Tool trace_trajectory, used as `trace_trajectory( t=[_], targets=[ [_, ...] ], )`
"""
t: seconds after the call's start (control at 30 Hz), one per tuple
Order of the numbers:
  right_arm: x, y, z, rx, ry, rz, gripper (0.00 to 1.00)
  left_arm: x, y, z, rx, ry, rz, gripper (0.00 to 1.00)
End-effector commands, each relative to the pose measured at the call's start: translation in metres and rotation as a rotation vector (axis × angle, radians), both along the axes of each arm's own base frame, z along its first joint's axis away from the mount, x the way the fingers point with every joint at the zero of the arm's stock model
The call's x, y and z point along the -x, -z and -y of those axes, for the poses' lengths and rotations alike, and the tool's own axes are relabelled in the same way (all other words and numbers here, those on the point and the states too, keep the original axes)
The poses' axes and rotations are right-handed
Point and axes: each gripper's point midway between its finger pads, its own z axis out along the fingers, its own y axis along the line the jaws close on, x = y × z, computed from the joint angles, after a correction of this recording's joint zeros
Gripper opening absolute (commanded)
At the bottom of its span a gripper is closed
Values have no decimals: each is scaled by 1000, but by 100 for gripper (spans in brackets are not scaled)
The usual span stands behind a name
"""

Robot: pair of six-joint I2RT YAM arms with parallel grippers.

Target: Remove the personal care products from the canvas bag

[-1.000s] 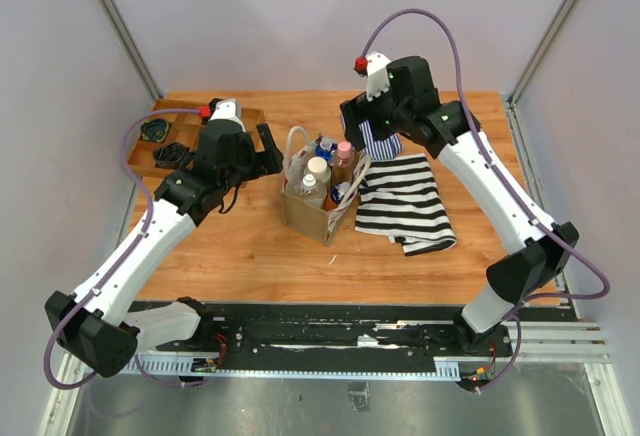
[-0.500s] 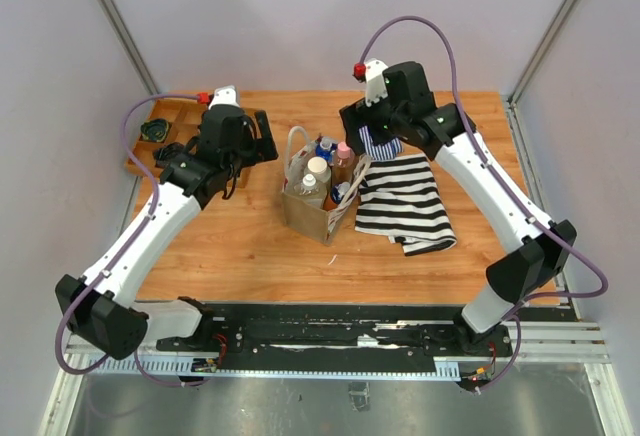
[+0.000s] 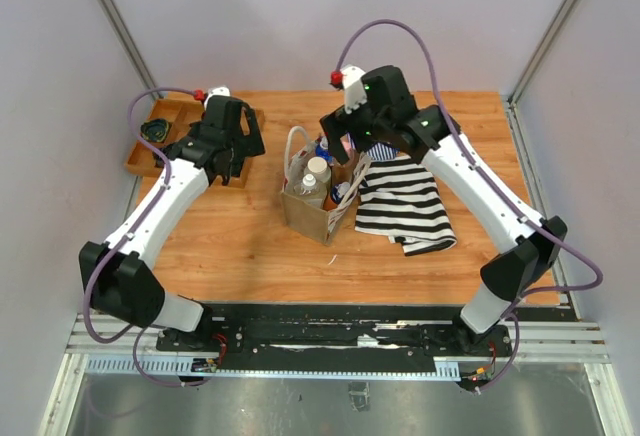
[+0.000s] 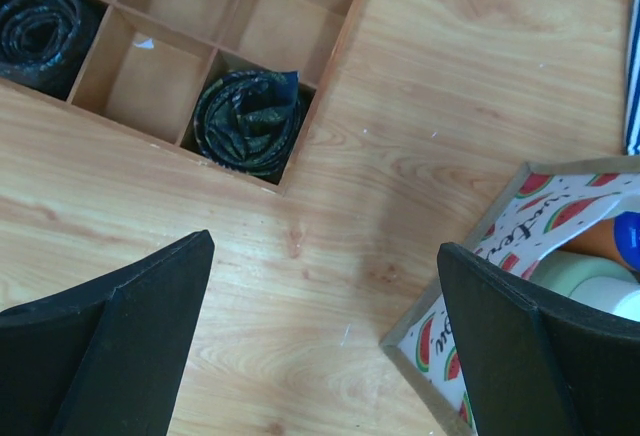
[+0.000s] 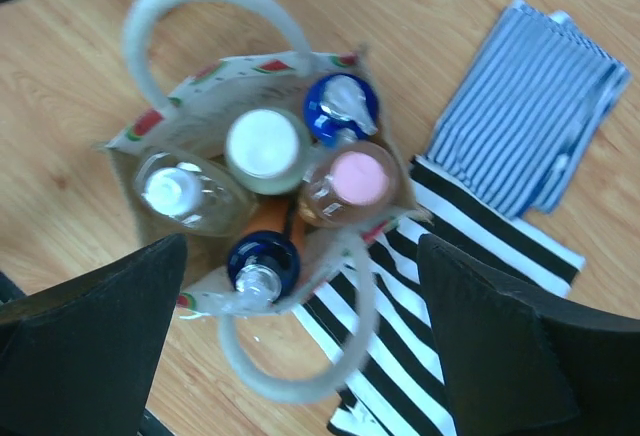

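**Five bottles in the bag, both my jaws wide and empty**

Nearest my bases, the canvas bag (image 3: 310, 218) stands upright on the table (image 3: 230, 246) with all the bottles (image 5: 265, 146) inside. My right wrist camera counts five, capped white, cream, pink and two blue, packed against one another. The black-and-white striped cloth (image 3: 405, 206) lies just beside the bag on its right, and one white handle (image 5: 300, 381) droops over the cloth's edge. A blue-striped cloth (image 5: 530, 106) lies beyond that. My right gripper (image 3: 338, 148) hangs over the far part of the bag, jaws spread wide with nothing between them. My left gripper (image 3: 247, 151) hovers over bare wood between bag and tray, jaws likewise spread and empty. Farthest off, at the far left, sits the wooden tray (image 3: 180, 111) with black rolls (image 4: 248, 121) in its compartments.

Half a second ago my right gripper was further right, over the blue-striped cloth; it has slid left to above the bag. My left arm has drawn back toward the tray. Bag and cloths have not moved.

From above, my right wrist hides the pink cap and most of the blue-striped cloth. The right wrist view is blurred. The left wrist view shows only one corner of the bag.
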Motion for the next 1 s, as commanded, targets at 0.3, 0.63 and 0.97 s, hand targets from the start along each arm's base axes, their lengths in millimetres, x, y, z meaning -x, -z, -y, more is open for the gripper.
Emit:
trace_trajectory(
  t=[0.3, 0.63, 0.97],
  targets=[
    [-25, 38, 63, 86, 256, -93, 98, 24, -30, 26, 134, 178, 154, 100],
    [-106, 75, 99, -27, 367, -162, 98, 31, -27, 26, 142, 170, 121, 100],
    [-200, 145, 75, 37, 396, -246, 98, 38, -24, 22, 138, 161, 106, 99]
  ],
)
